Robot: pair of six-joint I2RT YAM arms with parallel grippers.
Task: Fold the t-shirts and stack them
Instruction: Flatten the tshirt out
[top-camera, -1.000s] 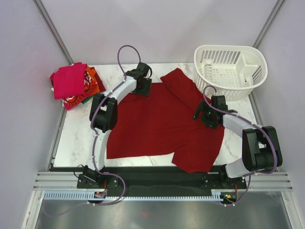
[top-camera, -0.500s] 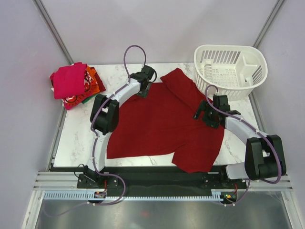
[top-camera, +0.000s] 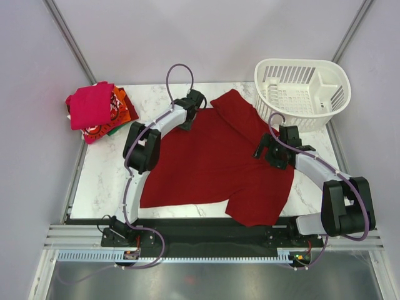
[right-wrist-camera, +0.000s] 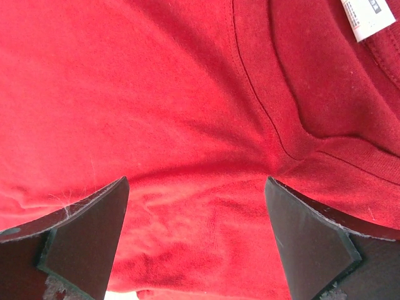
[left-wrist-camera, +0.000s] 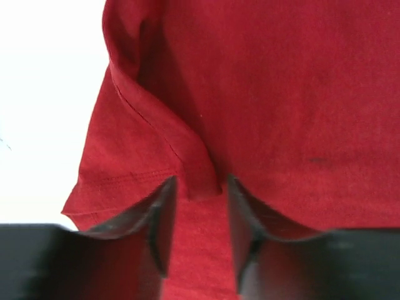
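Dark red t-shirt (top-camera: pixel 212 162) lies spread on the marble table (top-camera: pixel 100 181), left gripper (left-wrist-camera: pixel 200 184) narrowly apart astride a raised fold by its far hem corner, right gripper (right-wrist-camera: pixel 197 181) spread wide beside the collar, its white neck label (right-wrist-camera: pixel 362 15) too blurred to read.

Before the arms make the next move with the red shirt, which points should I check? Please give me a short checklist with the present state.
1. The left gripper holds the fold of the red shirt: cannot tell; the fold sits between its fingers, firm grip unclear.
2. The right gripper is open, over cloth beside the collar: ok.
3. Shirt fully on the table: not ok; one sleeve hangs over the near edge.
4. The stack of folded shirts lies apart from the spread shirt: ok.
5. The basket is apart from both grippers: ok.
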